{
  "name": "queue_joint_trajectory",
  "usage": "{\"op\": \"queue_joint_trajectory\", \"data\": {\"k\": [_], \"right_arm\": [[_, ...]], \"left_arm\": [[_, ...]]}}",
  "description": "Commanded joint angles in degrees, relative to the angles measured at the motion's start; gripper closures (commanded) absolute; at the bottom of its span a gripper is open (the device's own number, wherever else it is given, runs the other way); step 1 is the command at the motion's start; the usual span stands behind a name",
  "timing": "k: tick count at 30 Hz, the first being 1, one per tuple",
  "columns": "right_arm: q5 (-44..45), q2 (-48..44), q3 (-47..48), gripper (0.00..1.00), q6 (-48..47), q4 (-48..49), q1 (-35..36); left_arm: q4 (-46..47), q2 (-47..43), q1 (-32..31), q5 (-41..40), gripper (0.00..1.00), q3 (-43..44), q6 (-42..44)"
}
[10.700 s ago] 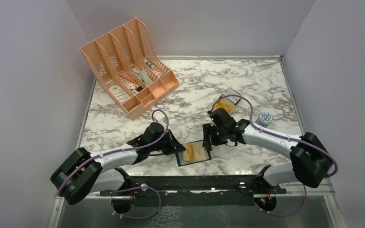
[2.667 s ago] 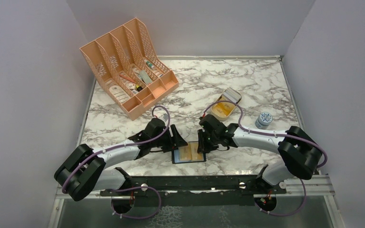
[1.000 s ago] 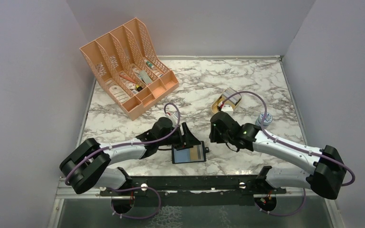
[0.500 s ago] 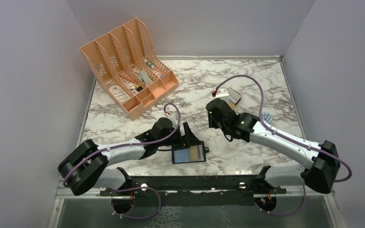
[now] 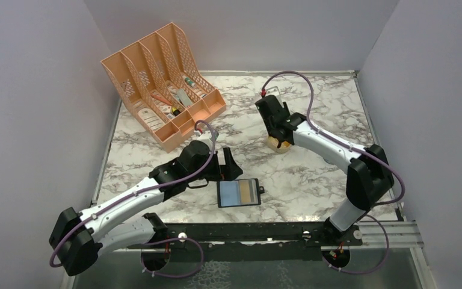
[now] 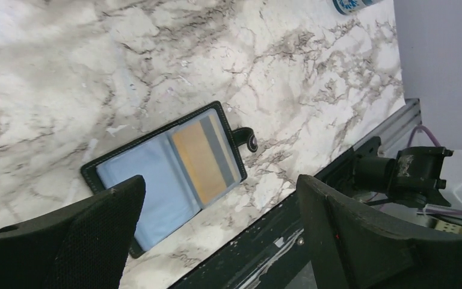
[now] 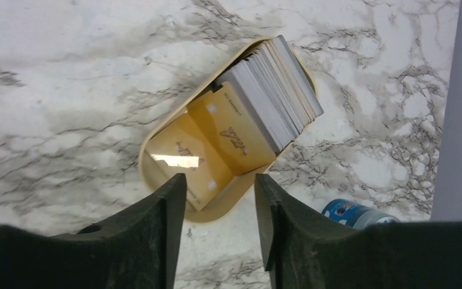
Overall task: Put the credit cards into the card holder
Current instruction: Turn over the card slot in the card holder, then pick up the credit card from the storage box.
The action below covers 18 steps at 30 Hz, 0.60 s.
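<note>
1 card holder (image 5: 239,193): open flat
L claw (image 5: 227,164): spread, empty, near it
R claw (image 7: 219,180): spread, over credit cards (image 7: 274,90) in tin (image 7: 225,212)

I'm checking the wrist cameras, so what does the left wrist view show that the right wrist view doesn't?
Only left wrist: the card holder lying open, a tan-orange and grey card on its snap-tab side, and the metal rail. Only right wrist: the gold tin holding a stack of credit cards. Both: the marble table, a blue jar at the frame edge, and the view's own open gripper (left gripper, right gripper).
</note>
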Motion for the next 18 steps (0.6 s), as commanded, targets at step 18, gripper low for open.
{"op": "queue_joint_trajectory", "data": {"k": [18], "right_arm": [[6.32, 20.08, 7.47, 0.33, -16.92, 2.00, -9.72]], "left_arm": [[-20.29, -13.65, 0.18, -14.47, 0.01, 6.87, 13.24]]}}
